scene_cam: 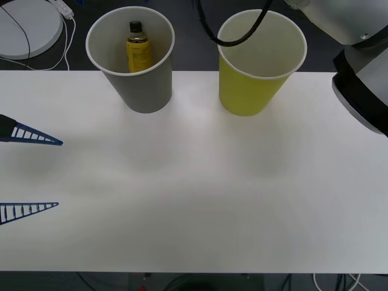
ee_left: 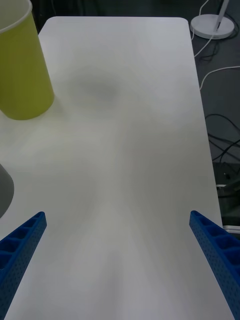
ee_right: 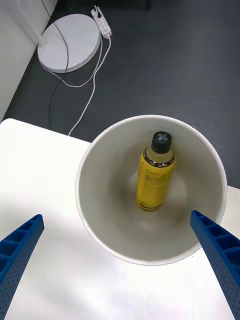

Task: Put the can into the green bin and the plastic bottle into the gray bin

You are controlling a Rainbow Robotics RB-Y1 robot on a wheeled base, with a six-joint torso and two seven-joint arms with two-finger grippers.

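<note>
The gray bin stands at the table's back left with the plastic bottle upright inside it, yellow with a black cap. The right wrist view looks straight down into this gray bin at the plastic bottle; my right gripper hangs open above the rim, holding nothing. The green bin stands to the right of the gray one, its white inside showing. The can is out of view. My left gripper is open high over the table's left side, facing the bare table, with the green bin and the gray bin off to its left.
The white table stretches wide and bare in front of both bins. A white round base with cables lies on the dark floor behind the table's left corner. My right arm's body looms at the back right, and a black cable loops above the green bin.
</note>
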